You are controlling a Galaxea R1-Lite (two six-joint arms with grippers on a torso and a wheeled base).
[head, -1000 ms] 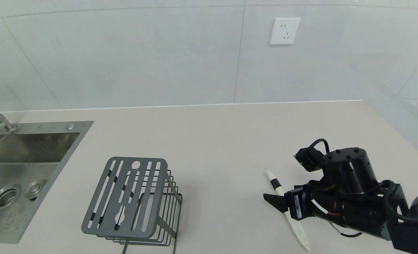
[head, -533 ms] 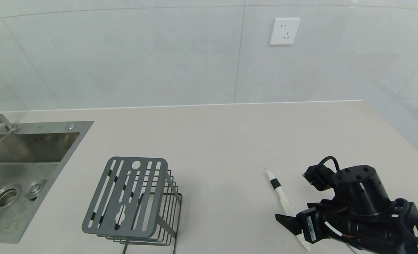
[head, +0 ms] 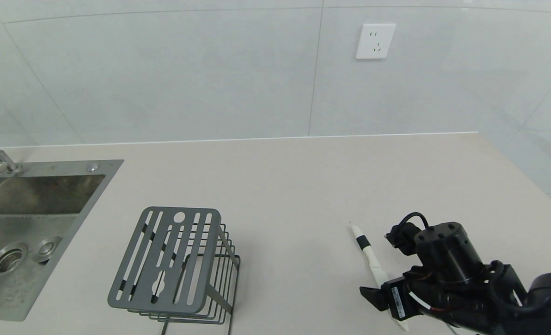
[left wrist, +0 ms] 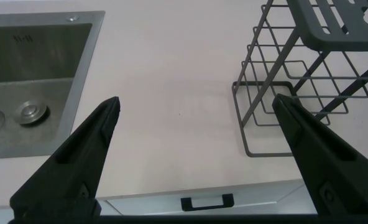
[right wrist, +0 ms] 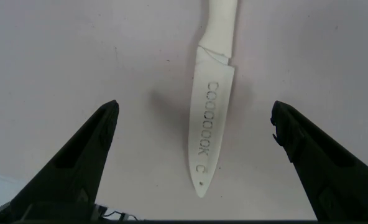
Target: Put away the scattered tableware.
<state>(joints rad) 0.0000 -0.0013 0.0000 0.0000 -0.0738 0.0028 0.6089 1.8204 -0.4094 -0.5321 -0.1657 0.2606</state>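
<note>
White ceramic knife [head: 371, 257] lies flat on the beige countertop [head: 280, 186], at 3 o'clock from the grey metal rack [head: 168, 260], its handle aimed toward 11 o'clock and its blade toward 5 o'clock in the head view. From up there my right arm covers most of the blade but not its tip, and only 1 finger of my right gripper [right wrist: 194, 107] pokes out past the wrist, so that view alone would not settle how the fingers stand. The right wrist view does: both fingers are spread wide, 1 on each side of the blade, with bare counter between each finger and the knife, so neither touches it. The blade sits midway between them, point toward the wrist, while the far end of the handle is cut off by the frame edge. How high I hang over the knife I cannot tell. My left gripper [left wrist: 196, 102] is also spread wide, holding nothing, over the counter's near edge between the steel sink [left wrist: 84, 68] and the rack's wire legs. The sink sits at 9 o'clock from the rack and runs off the head view's edge, as does the rack's foot. On the wall at 12 o'clock is a white outlet [head: 375, 41].
</note>
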